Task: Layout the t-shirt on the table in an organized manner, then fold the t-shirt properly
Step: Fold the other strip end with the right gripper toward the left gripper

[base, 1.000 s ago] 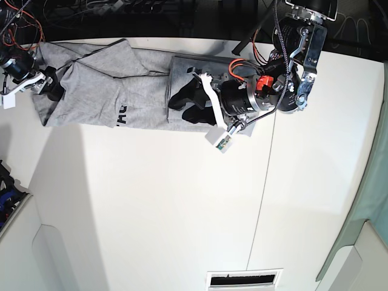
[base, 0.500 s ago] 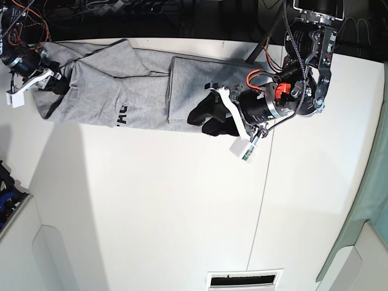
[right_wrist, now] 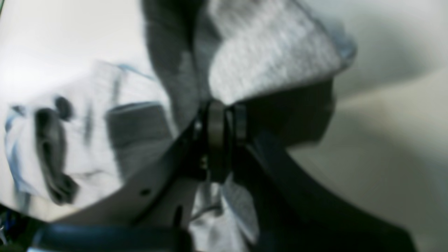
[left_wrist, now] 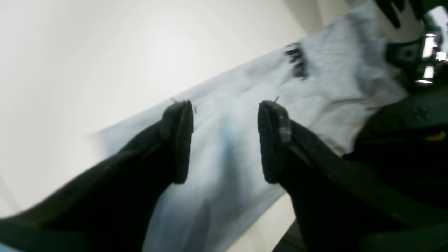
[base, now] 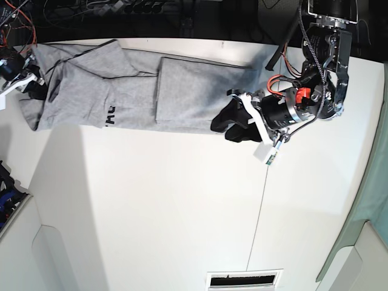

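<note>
Right gripper (right_wrist: 224,140) first: its jaws are pinched tight on a bunched fold of the t-shirt (base: 127,91), grey cloth spilling out above the fingertips in the wrist view. From overhead that gripper (base: 30,82) sits at the shirt's far end, right by the table's (base: 170,212) back corner, with the fabric gathered around it.

Over to the left gripper (left_wrist: 224,140): jaws about half open, nothing between them, two dark fingers (left_wrist: 178,140) hanging over the grey cloth with a clear gap. In the overhead view it (base: 233,124) is at the opposite end of the shirt, over the edge of the fabric nearest the table's dark seam (base: 259,206).

Between the two, the shirt lies as a long band along the table's back edge, one panel folded over near the middle, a bit of black lettering (base: 110,113) showing at its front edge. The wrist views are blurred.
</note>
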Action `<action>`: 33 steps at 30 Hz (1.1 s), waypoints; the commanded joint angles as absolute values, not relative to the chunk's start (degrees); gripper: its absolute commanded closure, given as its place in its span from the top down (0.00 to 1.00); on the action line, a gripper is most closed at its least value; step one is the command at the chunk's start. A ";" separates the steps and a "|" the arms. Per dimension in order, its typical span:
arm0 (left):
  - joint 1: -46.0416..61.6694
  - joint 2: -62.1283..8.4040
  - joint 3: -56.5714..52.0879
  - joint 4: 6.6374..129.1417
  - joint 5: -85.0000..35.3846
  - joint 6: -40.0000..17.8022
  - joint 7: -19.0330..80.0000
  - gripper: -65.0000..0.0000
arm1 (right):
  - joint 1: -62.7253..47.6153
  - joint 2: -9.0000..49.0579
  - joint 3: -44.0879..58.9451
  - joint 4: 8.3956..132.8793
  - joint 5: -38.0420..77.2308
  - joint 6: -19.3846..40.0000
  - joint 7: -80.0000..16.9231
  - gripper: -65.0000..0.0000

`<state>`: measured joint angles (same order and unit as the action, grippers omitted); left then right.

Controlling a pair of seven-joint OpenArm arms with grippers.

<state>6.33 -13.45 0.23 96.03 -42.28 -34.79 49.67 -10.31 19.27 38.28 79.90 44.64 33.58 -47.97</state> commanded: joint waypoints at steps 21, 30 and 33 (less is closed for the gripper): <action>13.45 -10.00 -0.67 81.10 -41.08 -35.20 43.29 0.50 | -10.22 6.57 17.39 111.44 46.52 34.02 -52.75 0.00; 13.19 -10.70 -2.48 81.12 -41.12 -35.22 43.55 0.50 | -11.27 1.87 -0.38 110.32 40.14 33.69 -52.23 0.57; 13.17 -11.20 -5.06 81.32 -42.72 -35.44 43.77 0.50 | -11.14 1.85 -1.54 110.93 41.91 33.69 -51.22 0.57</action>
<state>13.43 -10.52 -4.84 80.71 -43.16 -35.62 43.35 -11.57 1.91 -1.41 109.78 40.51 33.28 -52.77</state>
